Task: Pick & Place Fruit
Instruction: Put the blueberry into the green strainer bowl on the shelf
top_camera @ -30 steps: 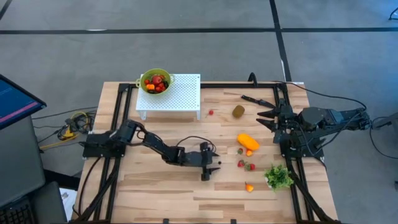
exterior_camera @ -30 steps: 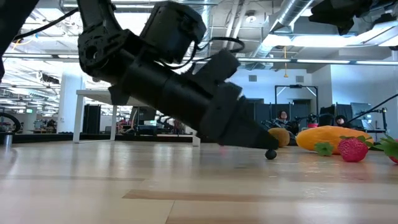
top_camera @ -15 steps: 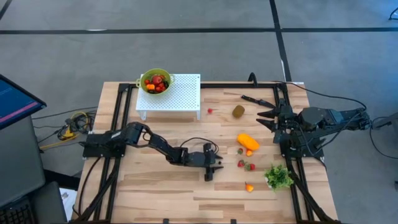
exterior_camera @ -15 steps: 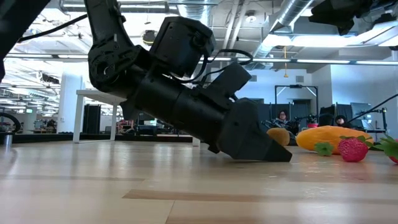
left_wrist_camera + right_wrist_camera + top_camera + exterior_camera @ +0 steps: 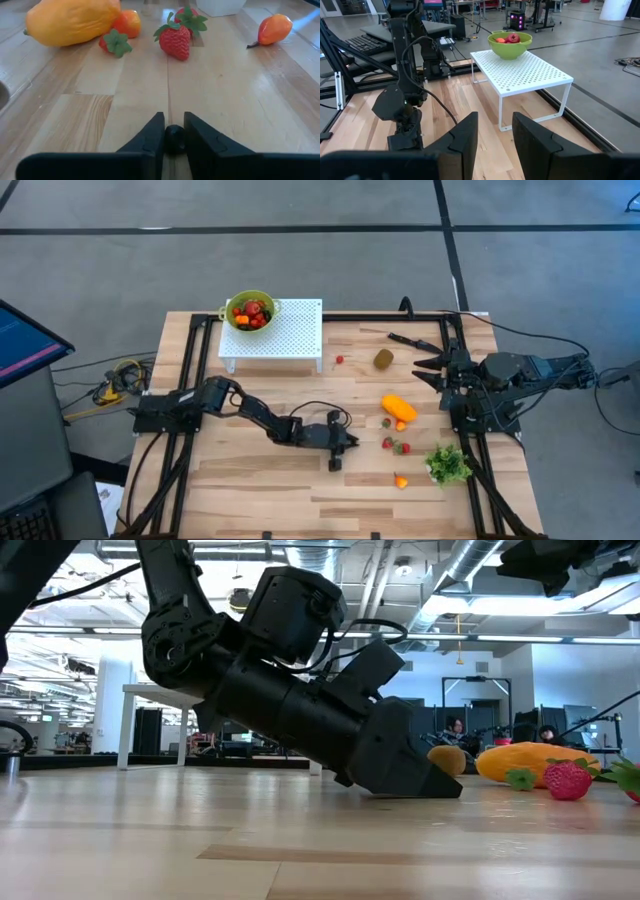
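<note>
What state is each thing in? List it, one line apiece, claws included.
left claw: low at the tabletop, shut on the dark berry
dark berry: pinched between the left claw's fingers
right claw: open, empty, parked at the table's right edge
green bowl: on the white rack, holding red fruit
long orange fruit: loose on the table
kiwi: loose on the table

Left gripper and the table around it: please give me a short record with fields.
left gripper: low on the table, fingers closed on a small dark berry
ahead of it: strawberry, large orange fruit
bowl: green, holds fruit, stands on the white perforated rack
right gripper: waiting at the table's right edge, holding nothing
</note>
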Tool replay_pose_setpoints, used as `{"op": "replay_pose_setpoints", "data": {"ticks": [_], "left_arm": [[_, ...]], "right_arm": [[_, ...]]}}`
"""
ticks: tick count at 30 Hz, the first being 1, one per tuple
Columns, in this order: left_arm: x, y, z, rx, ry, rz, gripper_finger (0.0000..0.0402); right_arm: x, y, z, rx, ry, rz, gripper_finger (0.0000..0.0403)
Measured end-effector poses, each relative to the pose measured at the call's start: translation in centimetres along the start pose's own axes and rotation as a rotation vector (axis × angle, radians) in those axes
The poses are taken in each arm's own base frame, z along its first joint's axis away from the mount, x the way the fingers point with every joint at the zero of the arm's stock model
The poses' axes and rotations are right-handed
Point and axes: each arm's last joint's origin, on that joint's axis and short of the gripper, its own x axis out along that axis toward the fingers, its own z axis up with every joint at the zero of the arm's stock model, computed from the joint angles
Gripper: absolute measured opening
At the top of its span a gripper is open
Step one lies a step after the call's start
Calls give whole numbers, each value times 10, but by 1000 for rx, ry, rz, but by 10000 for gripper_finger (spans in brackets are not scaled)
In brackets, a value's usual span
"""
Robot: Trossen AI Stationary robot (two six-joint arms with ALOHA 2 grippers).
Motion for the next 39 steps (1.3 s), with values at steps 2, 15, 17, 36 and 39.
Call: {"op": "replay_pose_setpoints", "data": {"ticks": [2,15,17,36,39], "left_arm": [[0,0,0,0,0,-1,56],[-2,1,3,40,2,-4,60],[-8,4,8,66,8,4,62],[-190,119,99,6,-255,528,58],[-222,136,96,-51,-318,601,58]], "right_arm": [[0,0,0,0,0,0,116],[0,0,0,0,0,0,116],[0,0,0,0,0,0,116],[0,0,0,0,-1,0,116],[0,0,0,1,-1,0,116]]}}
